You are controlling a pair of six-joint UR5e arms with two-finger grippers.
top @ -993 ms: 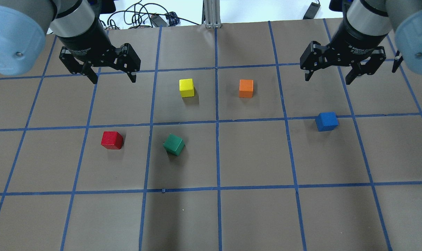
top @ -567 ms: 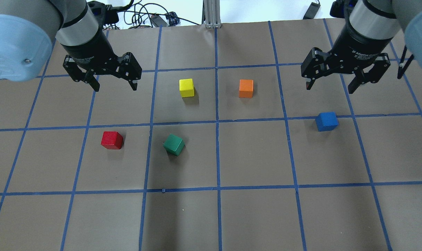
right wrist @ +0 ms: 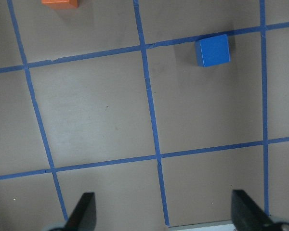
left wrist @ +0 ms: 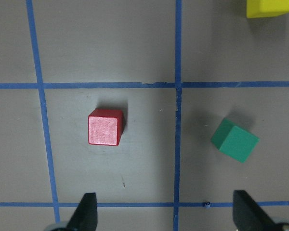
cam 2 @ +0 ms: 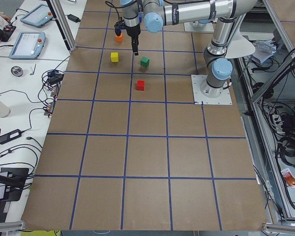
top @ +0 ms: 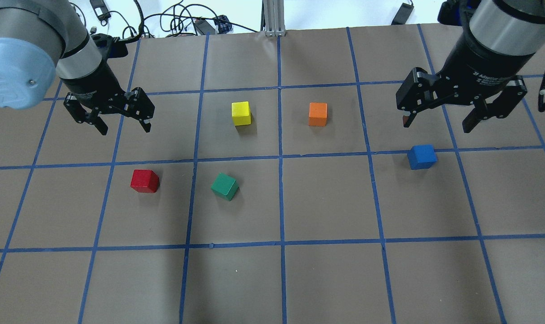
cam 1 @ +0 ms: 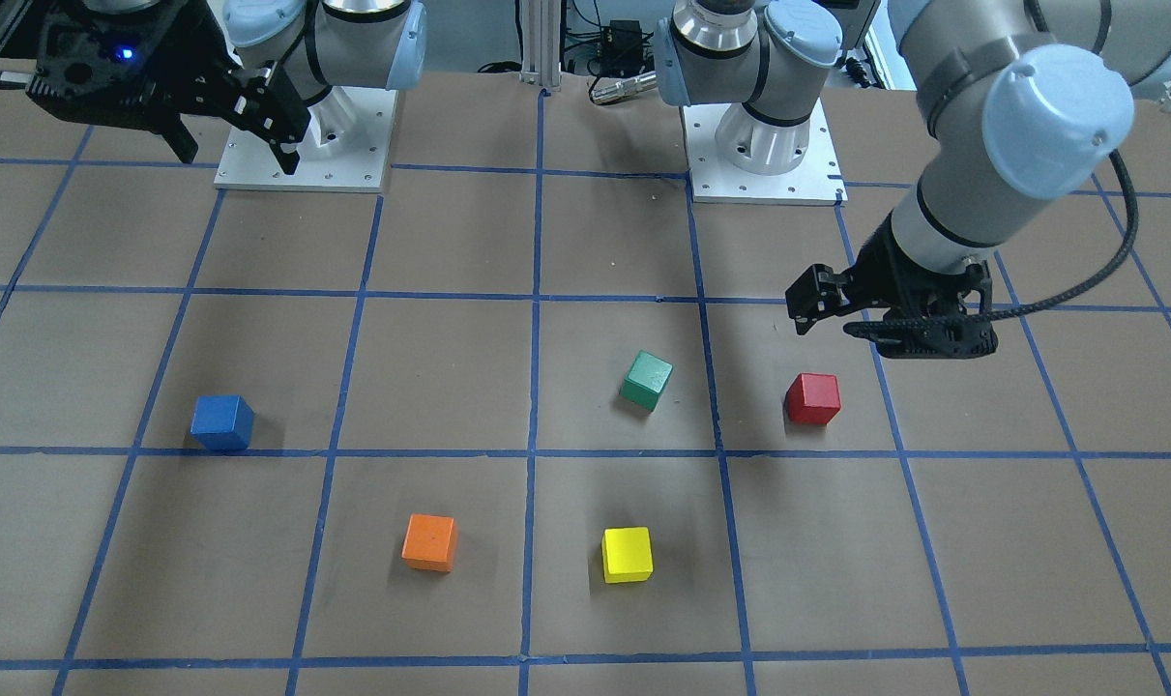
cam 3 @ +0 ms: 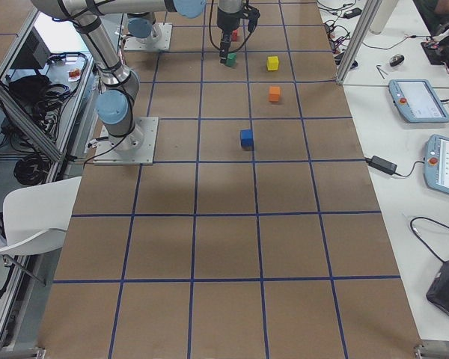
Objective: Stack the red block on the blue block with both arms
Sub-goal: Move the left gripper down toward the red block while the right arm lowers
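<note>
On the brown tabletop point(top: 326, 202), which blue tape lines point(top: 236, 158) are dividing into squares, the red block point(top: 144, 181) is sitting flat on the robot's left side with nothing touching it. The left gripper point(top: 124, 129) is hanging above the tabletop near that block, clear of it and pointing downward. Its fingers point(left wrist: 86, 211) are standing spread wide and gripping nothing. In the left wrist view the red block is lying ahead of the fingertips, closer to the view's left finger than to the right one.

The blue block point(top: 421, 156) is resting on the robot's right side, just beside a tape line and well apart from the red block. The right gripper point(top: 436, 126) is hovering above the tabletop near it without touching it. Its fingers point(right wrist: 84, 211) are likewise spread and carrying nothing. In the right wrist view the blue block is showing far ahead of the fingertips, toward the upper right.

A green block point(top: 224, 186) is lying in the square next to the red block, turned at an angle to the tape lines. A yellow block point(top: 241, 113) and an orange block point(top: 317, 114) are sitting farther from the robot, on either side of the middle tape line. All five blocks are standing singly, none stacked on another.
</note>
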